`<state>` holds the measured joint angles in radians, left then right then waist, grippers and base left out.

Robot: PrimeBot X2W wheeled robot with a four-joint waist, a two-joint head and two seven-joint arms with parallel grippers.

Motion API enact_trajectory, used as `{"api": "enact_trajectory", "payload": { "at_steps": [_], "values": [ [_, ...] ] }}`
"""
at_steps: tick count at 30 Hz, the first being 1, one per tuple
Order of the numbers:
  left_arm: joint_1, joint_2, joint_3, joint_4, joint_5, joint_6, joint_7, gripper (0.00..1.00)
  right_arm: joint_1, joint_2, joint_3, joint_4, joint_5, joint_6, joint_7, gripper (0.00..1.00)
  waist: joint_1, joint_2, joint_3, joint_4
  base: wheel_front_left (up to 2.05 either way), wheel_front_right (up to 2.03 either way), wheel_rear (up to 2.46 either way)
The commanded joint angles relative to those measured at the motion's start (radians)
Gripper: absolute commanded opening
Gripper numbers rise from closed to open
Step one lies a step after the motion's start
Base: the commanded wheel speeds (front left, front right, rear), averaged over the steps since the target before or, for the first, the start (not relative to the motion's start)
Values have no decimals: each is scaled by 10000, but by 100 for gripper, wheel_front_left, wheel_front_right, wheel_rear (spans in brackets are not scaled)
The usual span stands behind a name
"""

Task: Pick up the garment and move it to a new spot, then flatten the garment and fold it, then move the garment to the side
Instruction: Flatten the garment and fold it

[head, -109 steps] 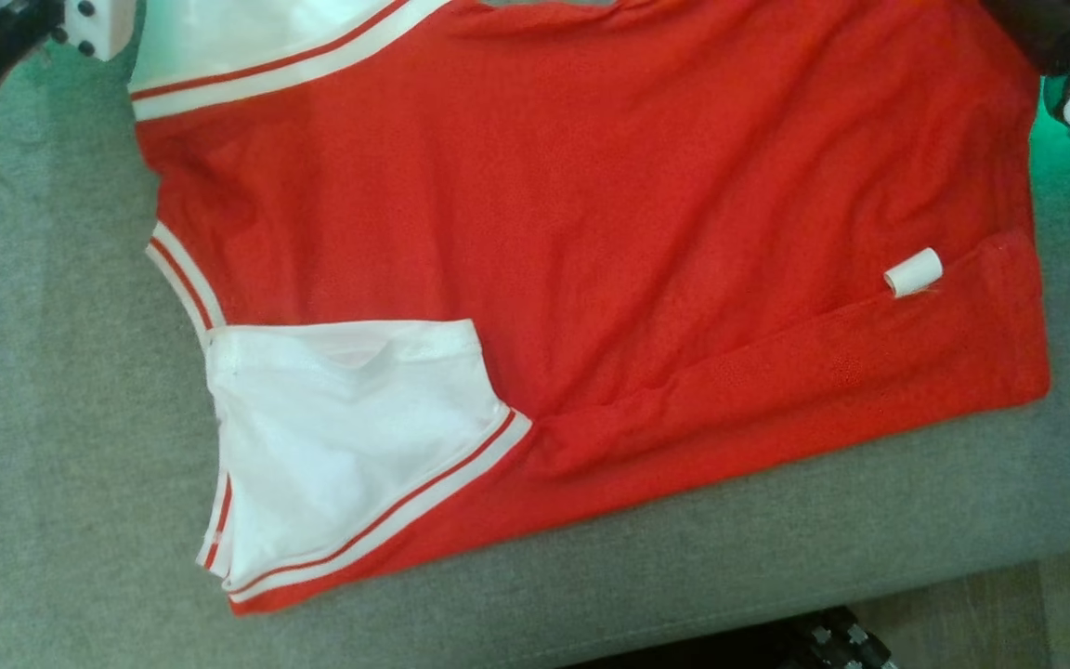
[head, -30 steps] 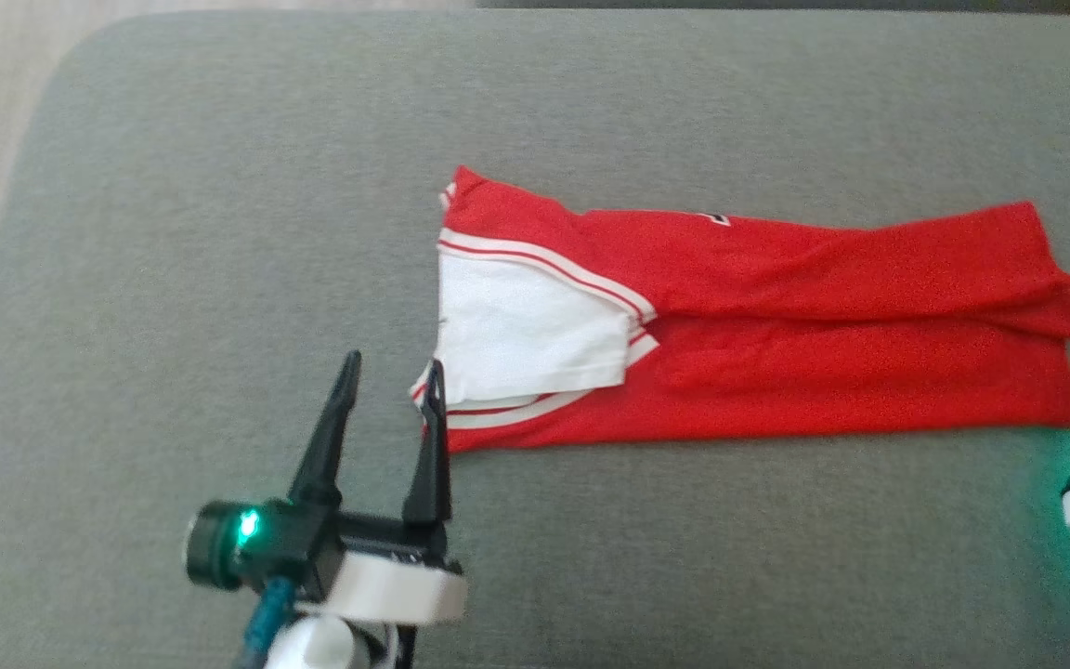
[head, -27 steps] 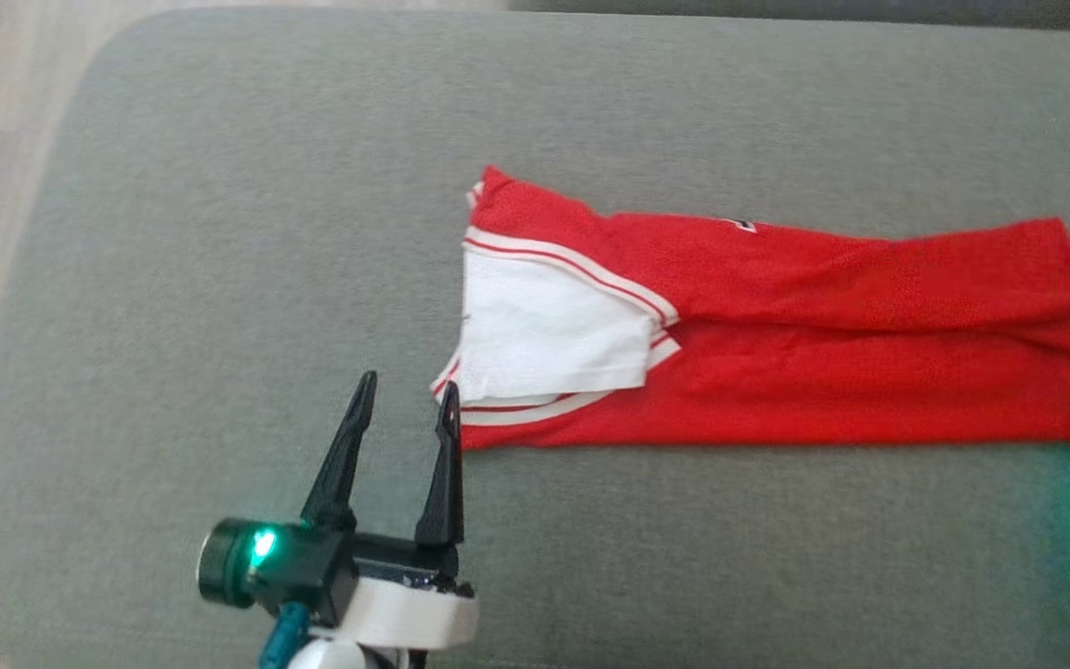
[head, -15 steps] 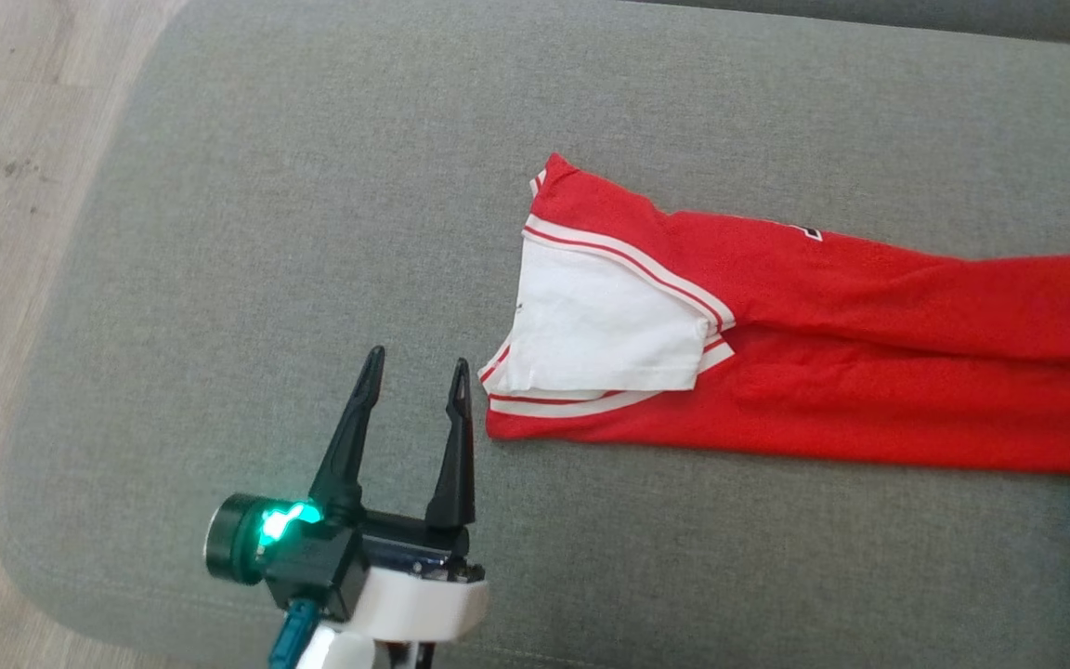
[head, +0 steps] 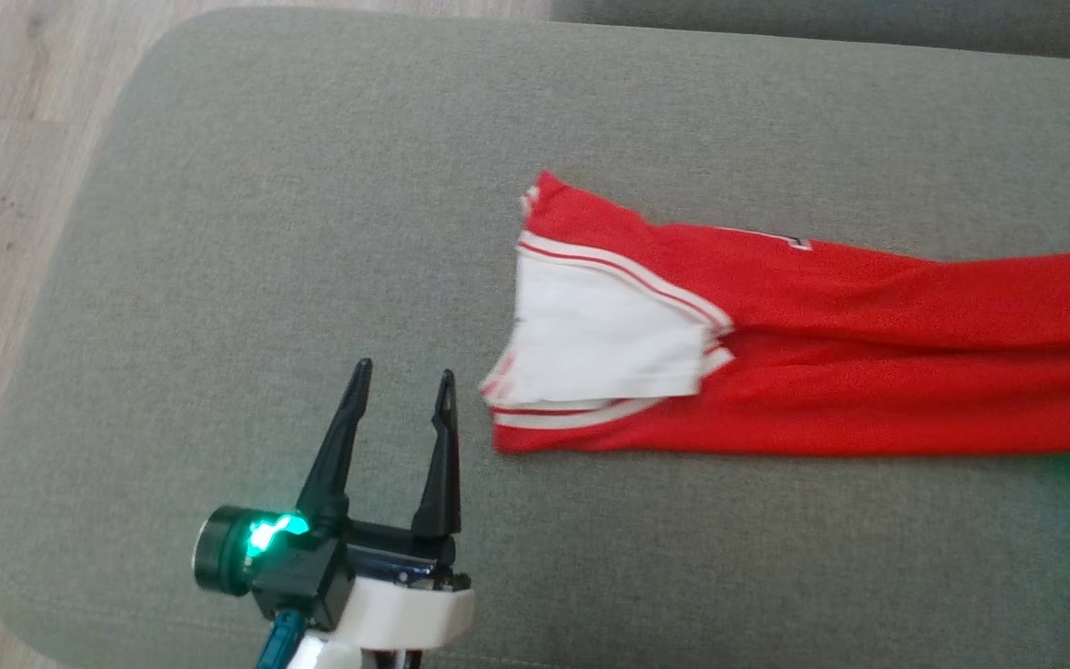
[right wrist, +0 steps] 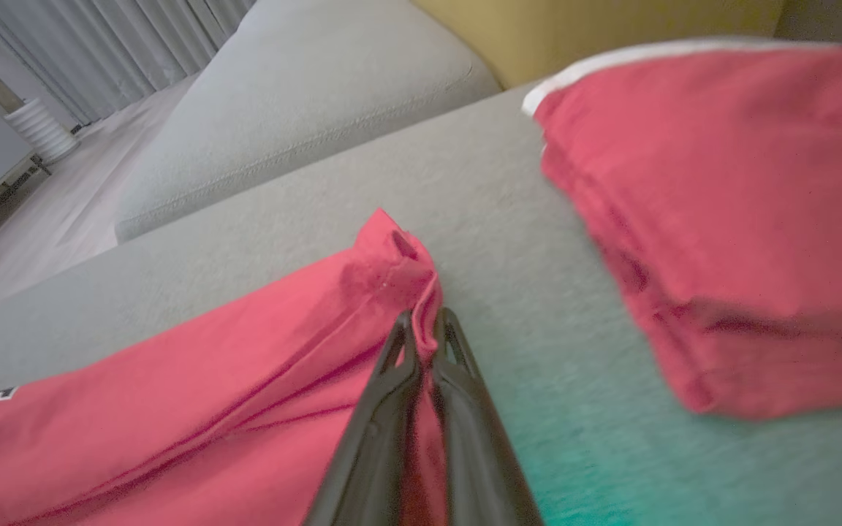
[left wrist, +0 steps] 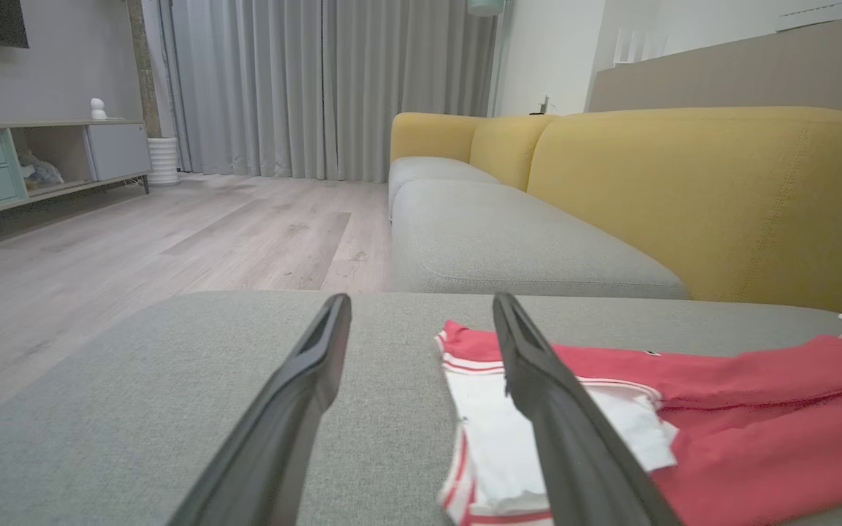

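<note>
Two dark fingers of the left gripper (head: pixel 404 372) stand spread over the bare grey cushion (head: pixel 266 232) near its front edge, seen from the head. Just to their right lies the garment (head: pixel 823 372), a red strip with a white sleeve folded in. It stretches across the cushion's right half and runs out of frame.

From the left wrist, the left gripper (left wrist: pixel 421 301) points its spread fingers low along the cushion (left wrist: pixel 172 380). The garment (left wrist: pixel 757 409) lies beside the right-hand finger, with a yellow backrest (left wrist: pixel 684 190) and wood floor (left wrist: pixel 136 241) beyond.

From the right wrist, the right gripper (right wrist: pixel 427 321) has its fingers pressed together, pinching the red end fold of the garment (right wrist: pixel 172 409). A second red cloth (right wrist: pixel 721 219) lies apart on the cushion (right wrist: pixel 501 219).
</note>
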<state>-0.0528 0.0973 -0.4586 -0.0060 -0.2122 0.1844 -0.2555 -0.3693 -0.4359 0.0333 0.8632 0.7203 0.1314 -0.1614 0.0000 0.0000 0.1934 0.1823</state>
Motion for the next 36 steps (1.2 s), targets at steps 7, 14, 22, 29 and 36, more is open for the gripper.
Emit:
{"api": "enact_trajectory", "payload": {
  "at_steps": [7, 14, 22, 29, 36],
  "values": [
    [-3, -207, 767, -272, 375, -321, -62, 100, 51, -1470, -752, -1859, 540, -7, 448, 0, 0, 0, -135, -295, 0, 0, 0],
    [58, -291, 948, -156, 493, -525, -62, 100, 258, -676, -773, -4776, 929, -7, 1216, 0, 0, 0, -326, -363, 0, 0, 0],
    [65, -394, 975, -15, 484, -793, -62, 100, 754, 1574, -50, -8419, 257, -7, 2700, 0, 0, 0, -464, 133, 0, 0, 0],
    [-118, -447, 831, 113, 458, -946, -62, 100, 397, 3270, 1363, -8297, -567, -7, 3596, 0, 0, 0, -290, 948, 0, 0, 0],
    [-337, -466, 770, 192, 296, -850, -63, 100, 184, 3811, 2460, -6970, -922, -7, 3088, 100, 0, 0, -72, 1410, 0, 0, 0]
  ]
}}
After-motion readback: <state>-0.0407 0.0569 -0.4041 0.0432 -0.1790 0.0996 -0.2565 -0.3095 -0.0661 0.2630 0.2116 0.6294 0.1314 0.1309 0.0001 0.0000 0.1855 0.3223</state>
